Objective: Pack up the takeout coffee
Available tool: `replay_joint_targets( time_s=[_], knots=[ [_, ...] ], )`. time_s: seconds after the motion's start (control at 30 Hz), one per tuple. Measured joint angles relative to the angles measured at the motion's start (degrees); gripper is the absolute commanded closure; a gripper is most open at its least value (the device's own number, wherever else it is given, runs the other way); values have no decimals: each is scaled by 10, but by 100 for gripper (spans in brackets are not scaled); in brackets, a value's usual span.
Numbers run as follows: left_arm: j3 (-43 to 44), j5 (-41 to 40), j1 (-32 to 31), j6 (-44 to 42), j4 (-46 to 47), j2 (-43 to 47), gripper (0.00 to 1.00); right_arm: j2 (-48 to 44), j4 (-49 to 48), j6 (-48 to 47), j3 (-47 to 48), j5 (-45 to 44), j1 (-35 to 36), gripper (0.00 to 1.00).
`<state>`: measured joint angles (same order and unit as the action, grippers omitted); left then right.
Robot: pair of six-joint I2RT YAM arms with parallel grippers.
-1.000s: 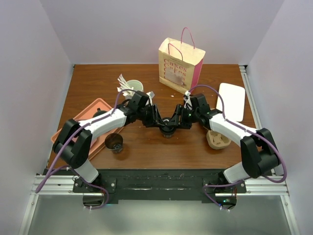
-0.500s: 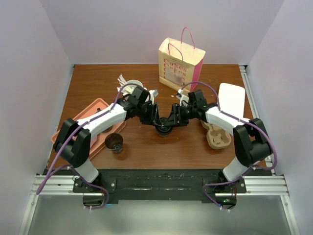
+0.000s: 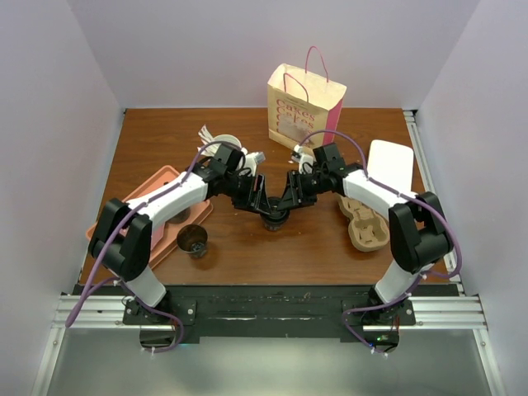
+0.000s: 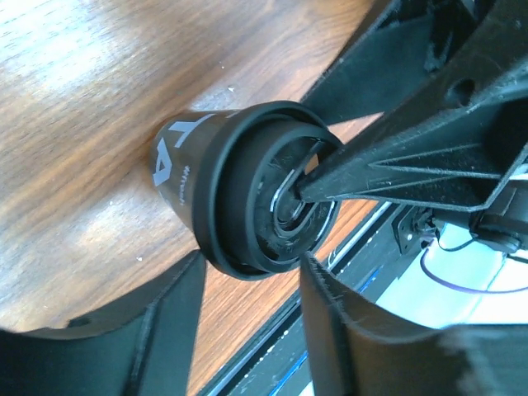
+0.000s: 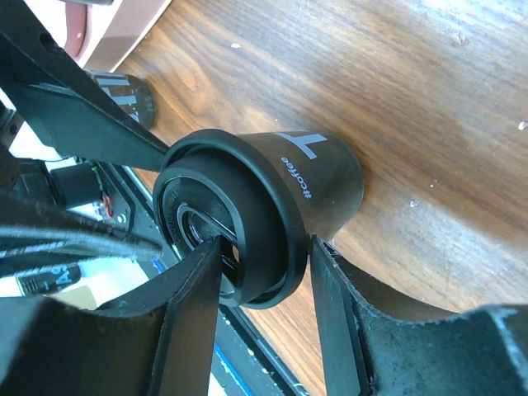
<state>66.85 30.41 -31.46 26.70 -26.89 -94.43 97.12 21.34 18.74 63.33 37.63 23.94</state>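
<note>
Soft, even light falls from overhead, so shadows under the white arms (image 3: pixel 177 198) are short and faint. The brown wooden desk (image 3: pixel 330 247) carries a pale sheen, strongest at the top left of the left wrist view. Close up, the small near-black lidded paper cup (image 5: pixel 313 177) is sharp; the black jaws nearest each lens blur.

Near-black takeout coffee (image 3: pixel 275 217), black lid, upright

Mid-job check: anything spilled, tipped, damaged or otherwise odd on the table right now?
No spill or damage shows. The odd part: both the left end effector and right end effector crowd the same takeout coffee at mid-table, and a right fingertip sits against the centre of its lid.
</note>
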Motion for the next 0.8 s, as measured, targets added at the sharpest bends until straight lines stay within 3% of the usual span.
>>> replay_joint_targets(
  time_s=[0.07, 0.33, 0.63, 0.8],
  knots=[
    [0, 8, 4, -6, 0, 0, 32, 7, 12, -9, 12, 1, 0, 53],
    [31, 6, 19, -42, -33, -6, 33, 31, 50, -33, 47, 11, 0, 53],
    [68, -46, 26, -90, -76, -13, 46, 41, 82, -62, 69, 11, 0, 53],
    [65, -63, 27, -101, -79, -22, 48, 44, 90, -90, 73, 19, 0, 53]
  ],
)
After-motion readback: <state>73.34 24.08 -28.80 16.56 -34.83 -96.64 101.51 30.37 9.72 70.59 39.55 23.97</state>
